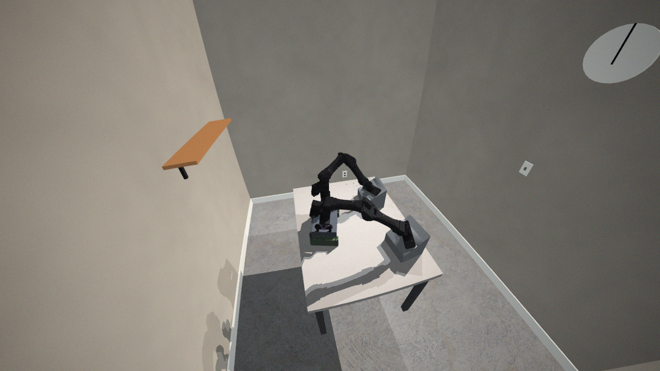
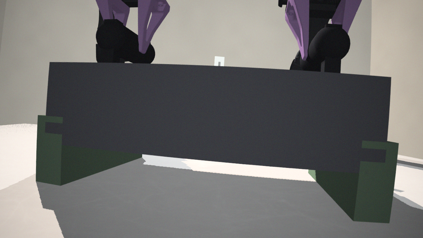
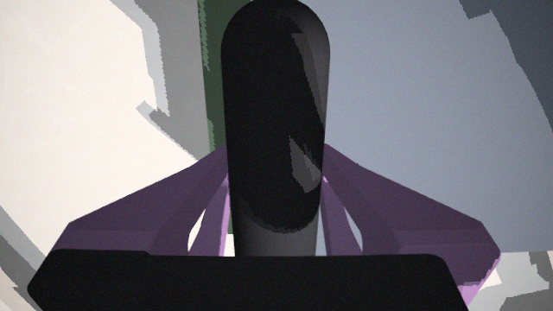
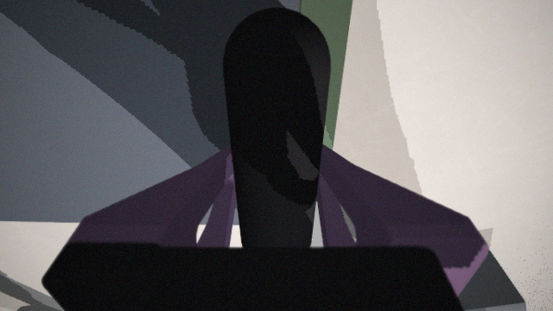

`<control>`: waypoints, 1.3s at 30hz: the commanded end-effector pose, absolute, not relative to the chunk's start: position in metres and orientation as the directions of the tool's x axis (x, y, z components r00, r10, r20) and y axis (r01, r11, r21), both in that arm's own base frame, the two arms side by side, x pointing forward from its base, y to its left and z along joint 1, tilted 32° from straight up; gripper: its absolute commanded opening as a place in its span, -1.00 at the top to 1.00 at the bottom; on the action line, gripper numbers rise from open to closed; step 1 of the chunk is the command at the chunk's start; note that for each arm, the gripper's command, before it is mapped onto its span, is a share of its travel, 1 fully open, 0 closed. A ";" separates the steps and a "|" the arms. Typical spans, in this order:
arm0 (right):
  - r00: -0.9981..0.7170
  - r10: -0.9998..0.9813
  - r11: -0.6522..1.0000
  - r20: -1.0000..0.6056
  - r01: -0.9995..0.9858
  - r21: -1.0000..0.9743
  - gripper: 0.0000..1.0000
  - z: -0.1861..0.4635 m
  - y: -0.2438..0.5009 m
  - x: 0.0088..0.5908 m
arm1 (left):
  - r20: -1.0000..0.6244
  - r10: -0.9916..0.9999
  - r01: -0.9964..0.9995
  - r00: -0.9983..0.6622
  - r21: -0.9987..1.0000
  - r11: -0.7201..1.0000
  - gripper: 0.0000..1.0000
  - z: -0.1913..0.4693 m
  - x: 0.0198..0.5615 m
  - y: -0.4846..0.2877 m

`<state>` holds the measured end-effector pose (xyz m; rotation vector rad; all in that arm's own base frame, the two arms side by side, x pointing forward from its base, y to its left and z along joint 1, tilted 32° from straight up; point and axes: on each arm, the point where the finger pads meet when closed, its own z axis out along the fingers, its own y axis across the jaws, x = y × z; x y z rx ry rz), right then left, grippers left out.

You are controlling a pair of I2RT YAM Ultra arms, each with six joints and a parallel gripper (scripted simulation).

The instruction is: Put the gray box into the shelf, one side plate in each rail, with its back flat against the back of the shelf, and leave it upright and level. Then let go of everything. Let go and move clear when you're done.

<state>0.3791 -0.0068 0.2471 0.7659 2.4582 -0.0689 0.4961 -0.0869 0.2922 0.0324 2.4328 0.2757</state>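
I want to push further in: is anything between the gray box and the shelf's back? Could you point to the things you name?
Nothing visible stands between the gray box (image 1: 333,222) (image 3: 410,108) (image 4: 65,108) and the shelf's back (image 2: 218,115). I can't tell whether they touch: the exterior view shows only the back's outer face.

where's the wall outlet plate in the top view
In the top view, the outlet plate is on the far gray wall, just above the table's far edge and below the bent elbow of the farther arm.

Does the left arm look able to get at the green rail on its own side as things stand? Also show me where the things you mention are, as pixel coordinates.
Probably not yet: the left gripper (image 1: 324,226) (image 2: 321,44) (image 3: 275,156) is shut on the rounded black handle (image 2: 331,44) (image 3: 276,108), though the green rail (image 1: 324,240) (image 2: 375,189) (image 3: 215,99) shows close by.
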 end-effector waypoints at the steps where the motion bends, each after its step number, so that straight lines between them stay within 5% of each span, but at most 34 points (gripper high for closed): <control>1: -0.659 0.490 0.861 -0.570 0.467 0.200 0.69 0.279 0.011 0.388 | -0.748 0.071 -0.067 -0.660 0.153 0.986 0.69 0.349 0.496 -0.094; 29: -0.649 0.491 0.859 -0.581 0.473 0.197 0.69 0.275 0.007 0.390 | -0.741 0.083 -0.063 -0.667 0.166 0.984 0.69 0.338 0.499 -0.093; 30: -0.646 0.490 0.860 -0.585 0.468 0.203 -1.00 0.278 0.007 0.391 | -0.744 0.082 -0.061 -0.663 0.163 0.985 -1.00 0.340 0.499 -0.094; 39: -0.665 0.494 0.856 -0.560 0.484 0.180 -1.00 0.263 0.004 0.395 | -0.740 0.084 -0.060 -0.667 0.166 0.984 -1.00 0.337 0.501 -0.094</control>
